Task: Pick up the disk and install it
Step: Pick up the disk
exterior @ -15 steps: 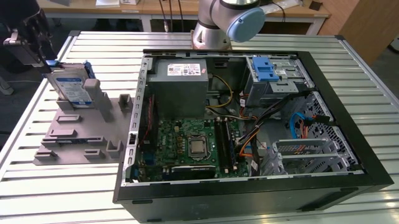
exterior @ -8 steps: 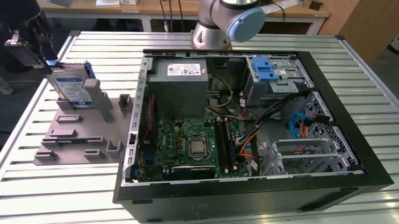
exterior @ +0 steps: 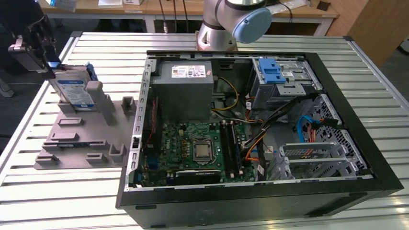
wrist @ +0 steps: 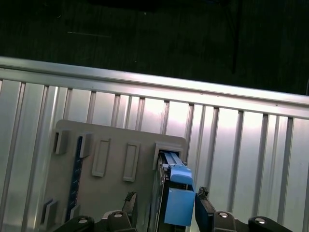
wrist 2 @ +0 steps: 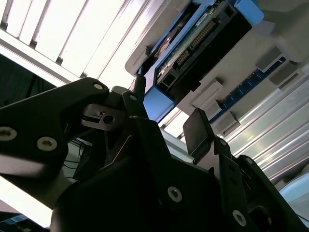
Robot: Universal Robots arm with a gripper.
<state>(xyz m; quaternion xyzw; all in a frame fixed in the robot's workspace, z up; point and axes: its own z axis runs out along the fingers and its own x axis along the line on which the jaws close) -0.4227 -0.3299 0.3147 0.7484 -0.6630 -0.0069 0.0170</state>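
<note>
Slatted metal table (exterior: 64, 201), grey holder (exterior: 76, 143) with disk (exterior: 72, 91) upright in its slot, lower part hidden, gripper (wrist: 166, 197) spread wide astride the blue bracket, contact unclear.

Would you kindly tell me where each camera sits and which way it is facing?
Exterior view: off the arm, high, looking down on the table, the open case, the holder and the upright disk; the arm and gripper show.
First wrist view: on the wrist, looking down past the fingers at the disk and holder.
Second wrist view: on the wrist, looking along the fingers at the disk's edge.
Shared: both wrist views show open fingers flanking the disk.
</note>
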